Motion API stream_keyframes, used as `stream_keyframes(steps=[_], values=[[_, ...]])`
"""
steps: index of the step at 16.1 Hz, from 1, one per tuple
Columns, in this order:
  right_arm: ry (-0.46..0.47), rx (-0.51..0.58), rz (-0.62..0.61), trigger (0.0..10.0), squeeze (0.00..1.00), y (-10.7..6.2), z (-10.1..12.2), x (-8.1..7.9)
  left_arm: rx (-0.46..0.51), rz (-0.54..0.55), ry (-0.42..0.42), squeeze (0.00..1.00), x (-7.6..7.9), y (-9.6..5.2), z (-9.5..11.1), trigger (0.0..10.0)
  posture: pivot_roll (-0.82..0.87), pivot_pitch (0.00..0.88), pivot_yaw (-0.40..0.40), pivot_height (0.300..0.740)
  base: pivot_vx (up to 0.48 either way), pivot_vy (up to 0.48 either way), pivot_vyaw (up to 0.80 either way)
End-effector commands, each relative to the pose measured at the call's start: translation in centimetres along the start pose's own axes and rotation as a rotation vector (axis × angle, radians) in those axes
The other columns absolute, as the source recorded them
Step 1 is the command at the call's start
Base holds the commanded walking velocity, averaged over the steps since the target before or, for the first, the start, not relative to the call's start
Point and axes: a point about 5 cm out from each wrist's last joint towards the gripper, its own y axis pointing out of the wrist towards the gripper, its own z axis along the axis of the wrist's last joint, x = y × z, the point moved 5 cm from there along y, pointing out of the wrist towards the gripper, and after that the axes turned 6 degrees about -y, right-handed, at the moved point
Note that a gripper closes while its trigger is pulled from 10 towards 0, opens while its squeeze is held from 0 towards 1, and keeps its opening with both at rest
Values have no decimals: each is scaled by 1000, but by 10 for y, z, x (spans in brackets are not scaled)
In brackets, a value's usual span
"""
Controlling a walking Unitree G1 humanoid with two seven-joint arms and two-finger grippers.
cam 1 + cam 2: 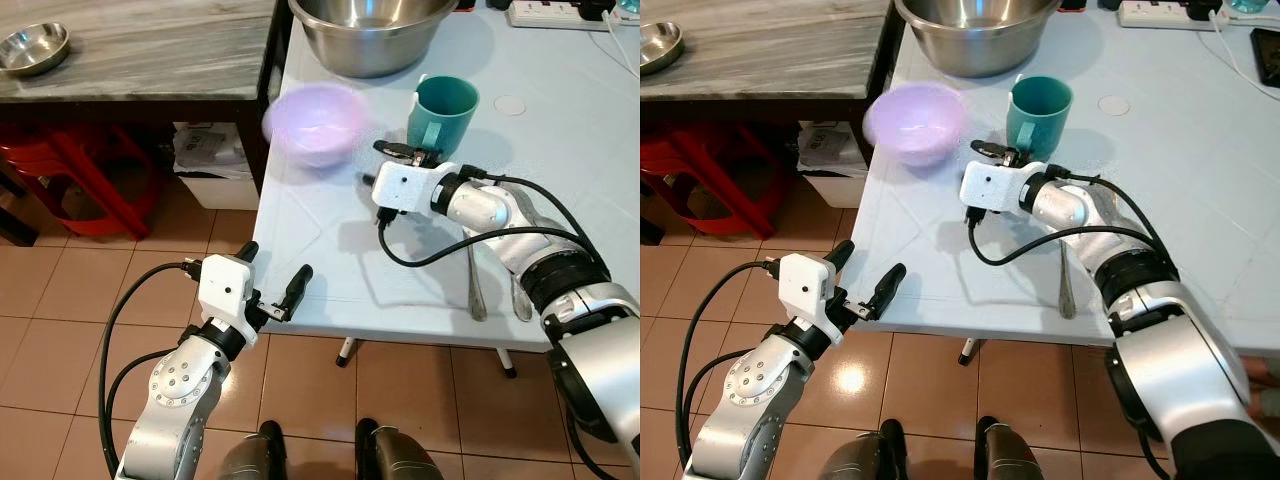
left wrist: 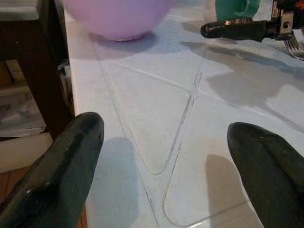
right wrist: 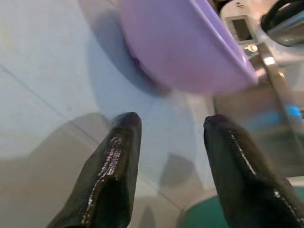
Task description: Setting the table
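Observation:
A purple bowl (image 1: 315,122) stands near the left edge of the pale blue table (image 1: 330,270), with a teal mug (image 1: 442,112) to its right. My right gripper (image 1: 404,152) hovers low between them, right next to the mug, open and holding nothing; in its wrist view the bowl (image 3: 185,52) lies just beyond the fingertips. Two pieces of steel cutlery (image 1: 475,288) lie near the table's front edge under my right forearm. My left gripper (image 1: 275,282) is open at the front left corner of the table, level with its edge, pointing at the bowl (image 2: 118,16).
A large steel bowl (image 1: 370,30) sits at the back of the table, with a power strip (image 1: 545,12) at the far right. Left of the table is a marble counter (image 1: 150,50) with a small steel dish (image 1: 33,48). Red stools (image 1: 90,175) and a white box (image 1: 215,165) stand under it.

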Motion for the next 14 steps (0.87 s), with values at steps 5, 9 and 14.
stream_keyframes(steps=[5,9,14], values=[[158,161,-211,0,0,-1,28,37,17,68,42,0,-12,1,3,10000,-99,266,45,740,0,0,0],[407,198,-398,10000,0,-13,30,52,52,125,58,0,-21,6,9,10000,-111,245,31,740,0,0,0],[906,98,-670,10000,0,-69,8,21,122,285,109,0,-50,4,30,10000,-131,225,39,740,0,0,0]])
